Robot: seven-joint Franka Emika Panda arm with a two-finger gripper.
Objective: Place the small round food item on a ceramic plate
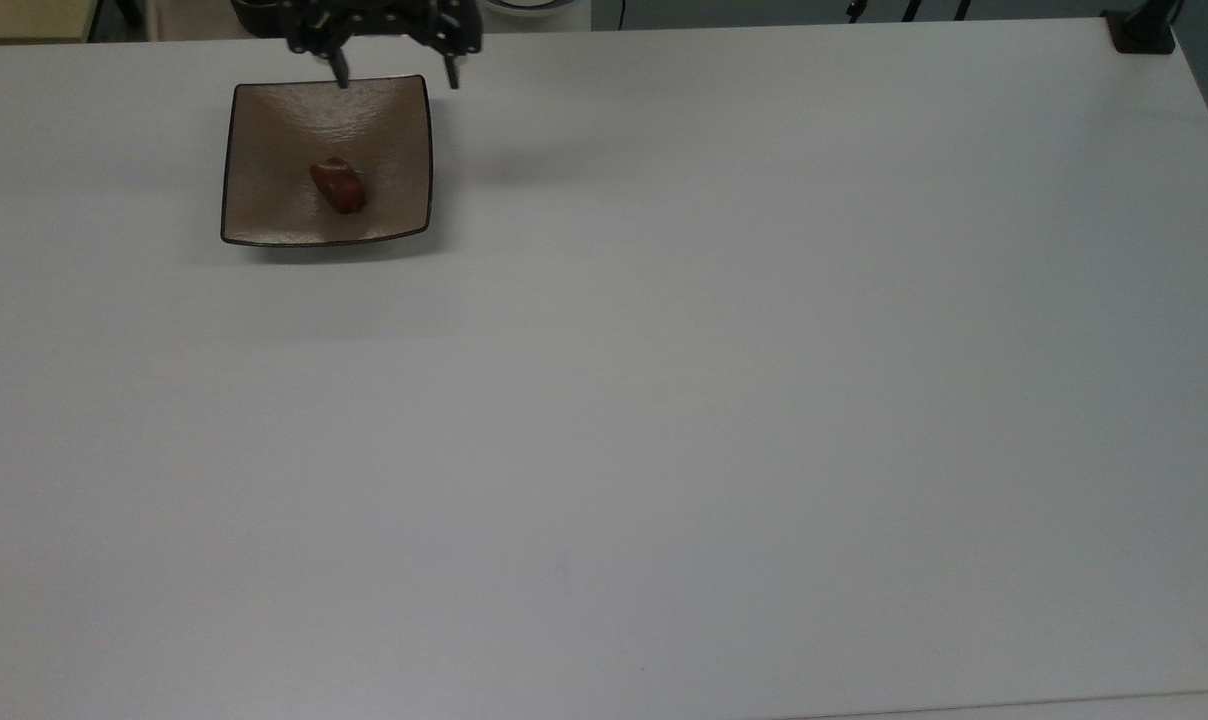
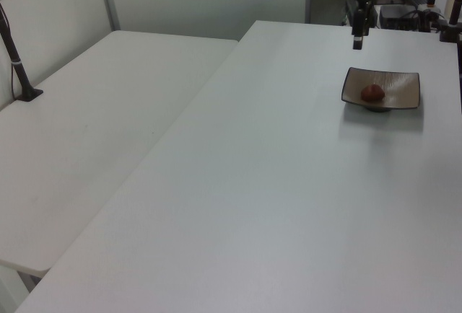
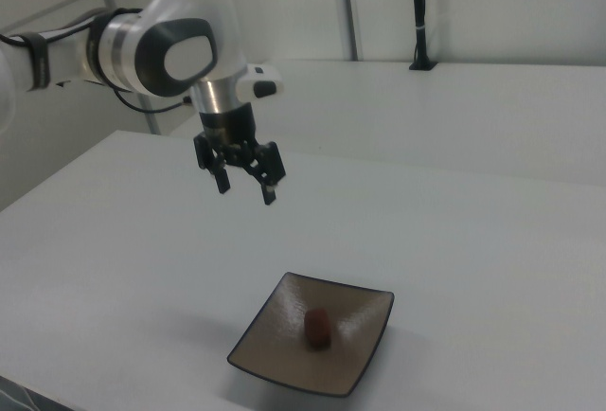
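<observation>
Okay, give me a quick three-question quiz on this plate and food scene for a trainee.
1. True or false: the small round food item lies on the ceramic plate.
2. The gripper is: A) open, empty, raised B) shut on the food C) resting on the plate.
3. In the top view, which corner of the table is the plate nearest?

Key: 1 true. 2 A. 3 the top view's upper left.
</observation>
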